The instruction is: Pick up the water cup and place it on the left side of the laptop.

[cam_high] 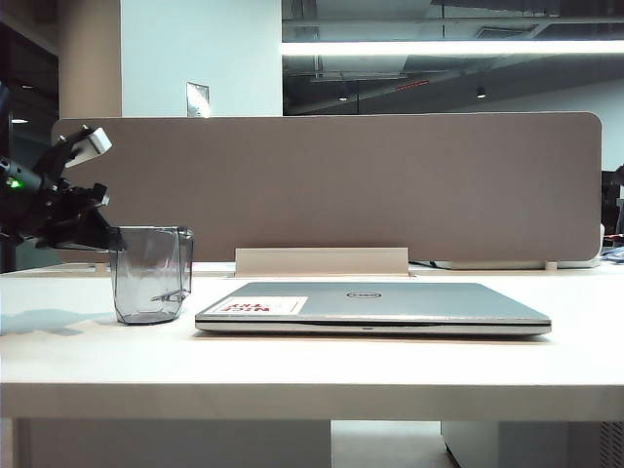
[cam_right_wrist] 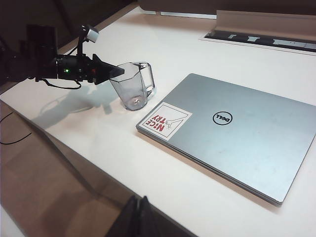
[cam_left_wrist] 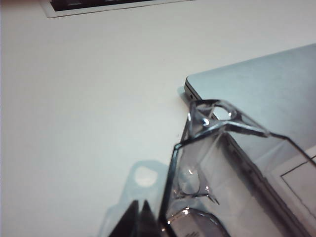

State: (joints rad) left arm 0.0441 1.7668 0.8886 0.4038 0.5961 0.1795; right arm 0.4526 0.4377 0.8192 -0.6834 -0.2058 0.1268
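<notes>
Both tools shut, left tool [cam_right_wrist: 114,72] gripping water cup [cam_high: 151,275] rim, right tool [cam_right_wrist: 137,217] aloft

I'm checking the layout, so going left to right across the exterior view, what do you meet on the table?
Left gripper, fingers shut on the water cup's rim → water cup → laptop, closed and flat. The right gripper is out of that view.

Water cup [cam_right_wrist: 131,89] clear smoky grey-blue. Laptop [cam_right_wrist: 237,133] silver-grey, black logo, white sticker [cam_right_wrist: 164,121] with red and black letters. Desk [cam_right_wrist: 187,54] white. Left pincer [cam_right_wrist: 109,72] black. Right pincer [cam_right_wrist: 138,217] black. Divider panel [cam_high: 331,185] taupe.
</notes>
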